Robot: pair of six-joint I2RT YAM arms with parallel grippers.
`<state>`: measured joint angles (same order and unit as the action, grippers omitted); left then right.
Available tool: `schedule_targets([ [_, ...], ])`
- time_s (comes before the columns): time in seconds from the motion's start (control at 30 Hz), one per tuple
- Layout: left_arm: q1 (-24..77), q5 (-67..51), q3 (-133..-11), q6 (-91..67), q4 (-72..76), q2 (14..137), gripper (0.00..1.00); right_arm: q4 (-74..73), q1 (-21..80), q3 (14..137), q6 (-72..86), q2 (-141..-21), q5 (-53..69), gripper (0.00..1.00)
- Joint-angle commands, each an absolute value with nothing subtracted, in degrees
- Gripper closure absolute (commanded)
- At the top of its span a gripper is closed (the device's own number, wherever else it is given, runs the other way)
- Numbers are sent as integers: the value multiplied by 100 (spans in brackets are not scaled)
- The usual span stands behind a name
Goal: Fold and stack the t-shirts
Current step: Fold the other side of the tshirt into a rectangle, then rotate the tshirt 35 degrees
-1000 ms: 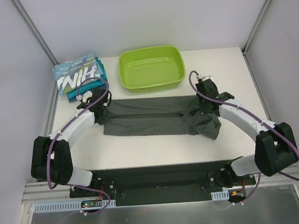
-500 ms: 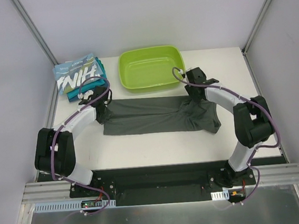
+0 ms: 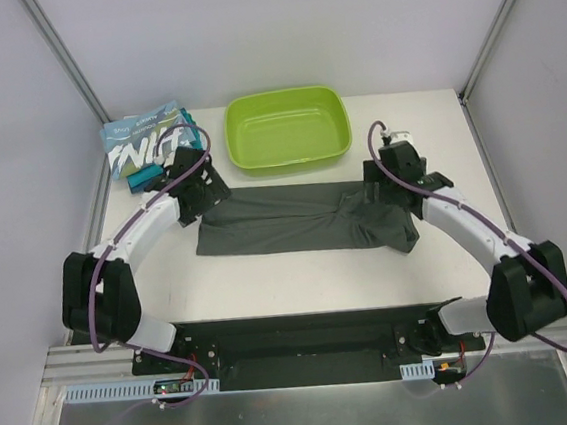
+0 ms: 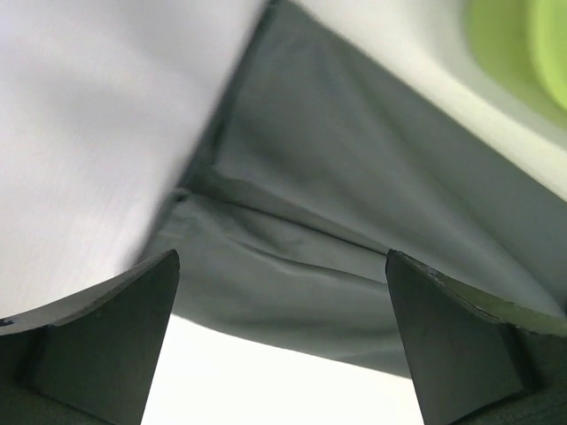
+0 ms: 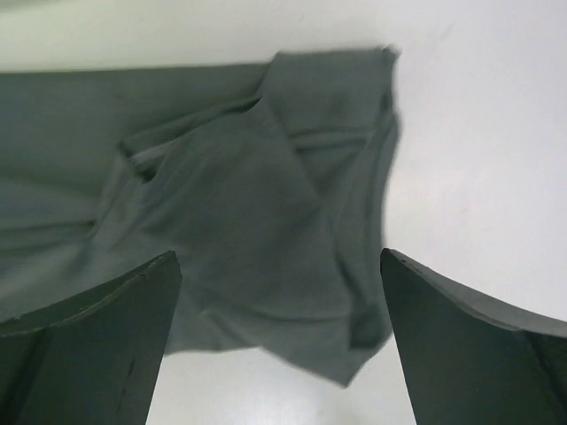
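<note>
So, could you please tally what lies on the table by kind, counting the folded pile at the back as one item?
dark grey cloth t-shirt, laid out: 1
folded pile of shirts, light blue lettered one on top: 1
lime-green plastic tub: 1
Total: 3

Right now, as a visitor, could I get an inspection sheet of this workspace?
Surface: white table, bare in front of the grey shirt.
Job's things: dark grey cloth t-shirt lying flat in a long band, right end rumpled; light blue lettered t-shirt folded on top of teal t-shirts, far left corner.
Clutter: lime-green plastic tub, nothing seen inside.
Grippers: left gripper open above the grey shirt's left end; right gripper open above its rumpled end.
Cables: purple cables loop along both arms.
Surroundings: white walls, grey metal posts.
</note>
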<state>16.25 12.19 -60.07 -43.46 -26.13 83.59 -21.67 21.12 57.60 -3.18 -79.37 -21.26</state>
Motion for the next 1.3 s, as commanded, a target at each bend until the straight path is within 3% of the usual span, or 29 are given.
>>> schedule_targets([
  [0.0,1959,353,-6731,-3719,-2602,9033,1,-1391,2101,4774,1203,-7445,-302,4],
  [0.17,2048,9,-6935,-3647,-2584,9737,1,-1195,2057,4781,1327,-7944,-62,4],
  [0.5,2144,9,-6057,-3699,-2505,9844,1,-2038,1478,5457,1187,-9438,-246,4],
  [0.63,2661,-315,-5346,-4042,-2514,9257,1,-2320,942,5651,933,-9746,-62,4],
  [0.8,3785,-1053,-4642,-4771,-2514,8570,1,-3348,352,6748,-103,-10414,361,4],
  [1.0,5386,-1065,-5087,-5221,-2514,8560,1,-3059,-87,7978,-1290,-11459,799,4],
  [1.13,5520,-827,-5475,-5221,-2514,8350,1,-3332,-62,8903,-1810,-11909,521,4],
  [1.27,5555,-581,-5459,-5002,-2514,7754,1,-3419,-62,9079,-2083,-11341,44,4],
])
